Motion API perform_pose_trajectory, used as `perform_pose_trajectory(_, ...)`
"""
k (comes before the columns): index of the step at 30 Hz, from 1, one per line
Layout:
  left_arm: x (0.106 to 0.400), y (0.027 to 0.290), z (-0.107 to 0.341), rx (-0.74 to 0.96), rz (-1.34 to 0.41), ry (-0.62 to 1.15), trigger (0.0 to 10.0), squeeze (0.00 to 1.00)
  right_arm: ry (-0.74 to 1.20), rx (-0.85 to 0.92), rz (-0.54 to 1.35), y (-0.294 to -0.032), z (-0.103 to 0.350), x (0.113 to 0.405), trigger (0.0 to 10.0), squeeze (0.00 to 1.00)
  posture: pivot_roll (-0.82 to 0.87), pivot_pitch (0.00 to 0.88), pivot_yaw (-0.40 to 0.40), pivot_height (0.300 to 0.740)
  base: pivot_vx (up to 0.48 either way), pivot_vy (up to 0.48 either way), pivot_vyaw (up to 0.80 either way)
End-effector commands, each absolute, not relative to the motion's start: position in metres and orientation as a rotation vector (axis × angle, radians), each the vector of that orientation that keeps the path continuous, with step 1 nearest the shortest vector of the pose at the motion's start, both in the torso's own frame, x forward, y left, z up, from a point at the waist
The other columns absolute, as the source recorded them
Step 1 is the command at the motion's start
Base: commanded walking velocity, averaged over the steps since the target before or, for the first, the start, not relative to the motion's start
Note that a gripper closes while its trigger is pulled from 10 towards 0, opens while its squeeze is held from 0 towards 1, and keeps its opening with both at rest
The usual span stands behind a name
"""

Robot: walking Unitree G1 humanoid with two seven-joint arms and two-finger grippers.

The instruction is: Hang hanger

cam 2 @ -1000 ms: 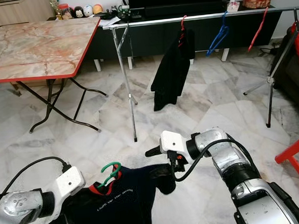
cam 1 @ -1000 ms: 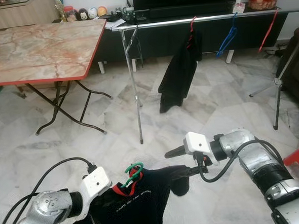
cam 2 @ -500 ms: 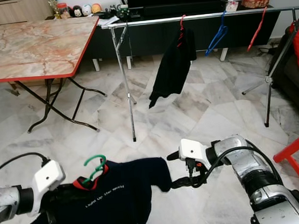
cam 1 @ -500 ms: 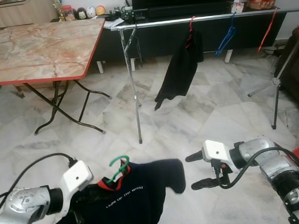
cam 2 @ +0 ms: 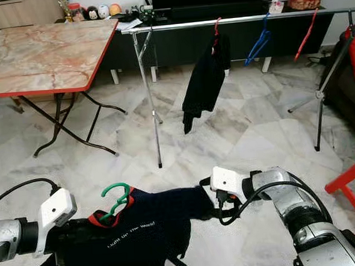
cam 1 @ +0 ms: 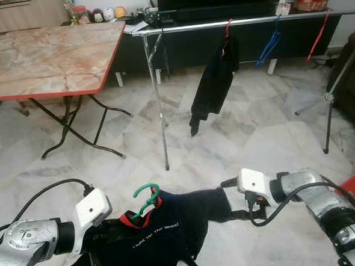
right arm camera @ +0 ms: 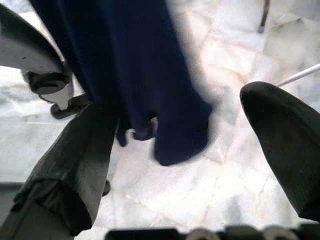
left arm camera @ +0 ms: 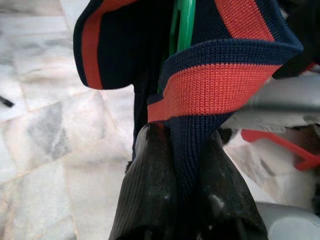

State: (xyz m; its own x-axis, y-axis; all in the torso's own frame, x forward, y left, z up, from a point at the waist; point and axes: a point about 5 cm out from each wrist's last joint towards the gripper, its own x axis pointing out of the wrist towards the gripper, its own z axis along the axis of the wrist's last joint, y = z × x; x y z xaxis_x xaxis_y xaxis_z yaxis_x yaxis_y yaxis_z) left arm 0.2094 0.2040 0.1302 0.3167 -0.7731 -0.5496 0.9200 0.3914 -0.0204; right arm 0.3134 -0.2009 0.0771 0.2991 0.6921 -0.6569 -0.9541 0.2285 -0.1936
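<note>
**Shirt on hanger held low, short of the rail**

The left gripper [left arm camera: 175,165] is clamped on the striped collar of a dark shirt [cam 1: 154,237], which sits on a green hanger [cam 1: 147,201] held low over the floor [cam 1: 107,173], well short of the rail [cam 1: 249,21]. The right gripper [right arm camera: 200,150] is spread wide, with the shirt's sleeve hanging between its fingers and not pinched.

Judgement: the shirt is light, soft and floppy, and will sag and swing; the hanger is stiff, so its hook or neck is the sounder hold.

The left wrist view confirms the collar pinch and the green hanger rising behind it. The head views show the rail already carrying a black garment [cam 1: 214,85] and a blue hanger [cam 1: 269,43].
</note>
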Motion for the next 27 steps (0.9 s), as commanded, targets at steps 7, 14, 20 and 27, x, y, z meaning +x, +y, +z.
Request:
perform_pose_trajectory(7,0.202,0.2,0.13,0.321,-1.19,0.544,0.0,0.0,0.518,-0.682,1.181,-0.204,0.073,0.314,10.0,0.0,0.01,0.023,0.029,0.74,0.0,0.0,0.0)
perform_pose_trajectory(14,0.203,0.198,0.138,0.302,-1.206,0.51,0.0,0.0,0.588,-0.655,1.256,-0.2,0.059,0.303,10.0,0.0,0.01,0.019,0.029,0.74,0.0,0.0,0.0)
perform_pose_trajectory(20,0.204,0.195,0.144,0.277,-1.217,0.471,0.0,0.0,0.619,-0.657,1.236,-0.202,0.051,0.299,10.0,0.0,0.02,0.014,0.03,0.74,0.0,0.0,0.0)
perform_pose_trajectory(27,0.201,0.198,0.146,0.284,-1.239,0.491,0.0,0.0,0.633,-0.682,1.206,-0.208,0.05,0.298,10.0,0.0,0.02,0.013,0.033,0.74,0.0,0.0,0.0)
